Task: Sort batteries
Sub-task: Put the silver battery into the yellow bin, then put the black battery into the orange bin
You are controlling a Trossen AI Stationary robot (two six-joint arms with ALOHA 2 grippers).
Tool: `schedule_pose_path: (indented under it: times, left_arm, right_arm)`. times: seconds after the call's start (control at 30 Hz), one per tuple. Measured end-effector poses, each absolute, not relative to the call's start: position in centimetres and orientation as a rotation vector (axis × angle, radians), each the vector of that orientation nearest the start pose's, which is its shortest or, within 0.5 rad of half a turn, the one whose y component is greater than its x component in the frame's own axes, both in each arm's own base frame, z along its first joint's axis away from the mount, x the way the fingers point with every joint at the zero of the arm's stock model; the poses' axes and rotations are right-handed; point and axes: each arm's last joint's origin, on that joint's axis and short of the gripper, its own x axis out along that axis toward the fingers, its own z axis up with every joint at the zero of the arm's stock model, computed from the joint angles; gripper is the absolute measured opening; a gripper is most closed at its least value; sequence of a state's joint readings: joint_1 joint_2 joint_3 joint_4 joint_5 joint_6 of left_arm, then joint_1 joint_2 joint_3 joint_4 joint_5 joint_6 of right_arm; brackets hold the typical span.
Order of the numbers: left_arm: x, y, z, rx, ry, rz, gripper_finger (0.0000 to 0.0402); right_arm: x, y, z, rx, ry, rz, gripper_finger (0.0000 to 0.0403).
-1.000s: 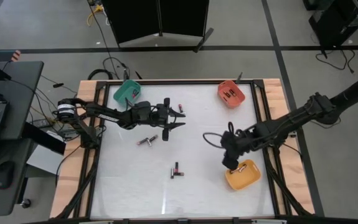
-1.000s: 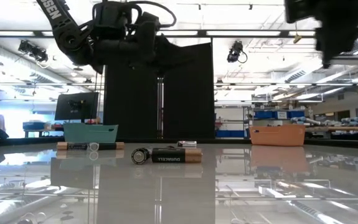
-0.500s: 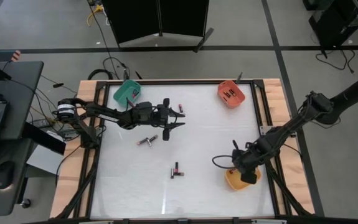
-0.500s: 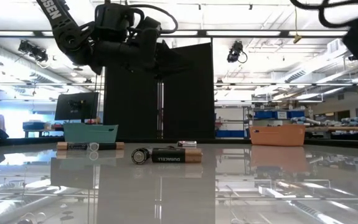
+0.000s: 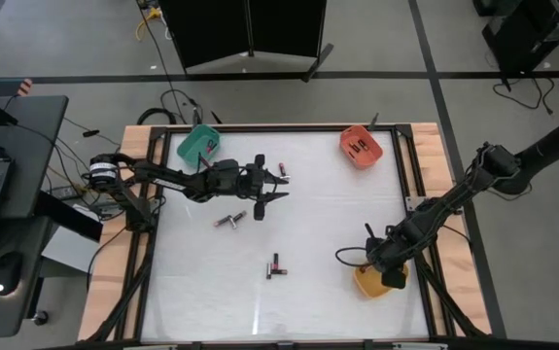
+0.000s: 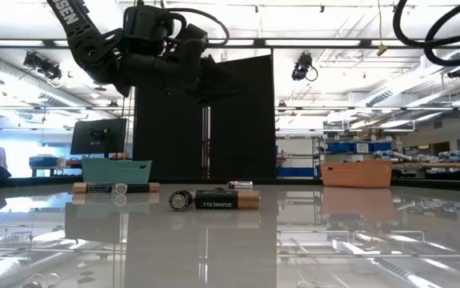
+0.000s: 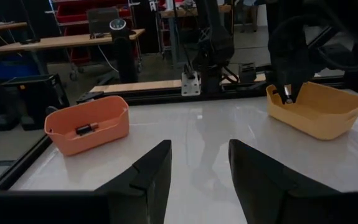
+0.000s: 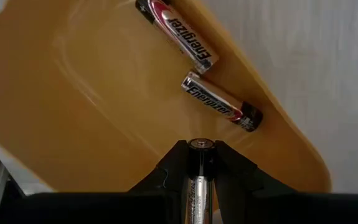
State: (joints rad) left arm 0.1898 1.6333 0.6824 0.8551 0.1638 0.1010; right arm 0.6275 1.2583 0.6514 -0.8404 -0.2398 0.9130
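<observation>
Sorting partly complete. Right gripper (image 8: 198,163) pinches a silvery battery (image 8: 198,186) over the yellow bin (image 8: 91,106), which holds two Energizer cells (image 8: 221,102). Farther off, loose batteries (image 5: 276,265) lie on the table (image 5: 318,214); left gripper (image 7: 198,163) hovers spread, empty.

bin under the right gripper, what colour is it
Yellow bin, seen best in the right wrist view.

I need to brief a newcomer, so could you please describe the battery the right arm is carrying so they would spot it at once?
Find the yellow bin at the table's right front corner. The right claw hangs just above it, shut on a silvery battery. Two more batteries lie loose inside the bin; this one alone sits between the fingers.
</observation>
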Motion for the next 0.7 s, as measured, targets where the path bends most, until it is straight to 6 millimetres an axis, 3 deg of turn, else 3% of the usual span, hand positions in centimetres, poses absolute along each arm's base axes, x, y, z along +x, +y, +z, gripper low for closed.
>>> schedule_pose_path:
  times: [0.43,0.7]
  left_arm:
    - [31.8,5.6,19.1,0.081,0.114,0.023,0.0167]
    - [31.8,5.7,19.1,0.077,0.117,0.026,0.0167]
  right_arm:
    - [14.4,10.6,15.6,0.423,1.645,-0.018,0.0075]
    - [15.0,10.4,16.0,0.454,1.619,-0.023,0.0111]
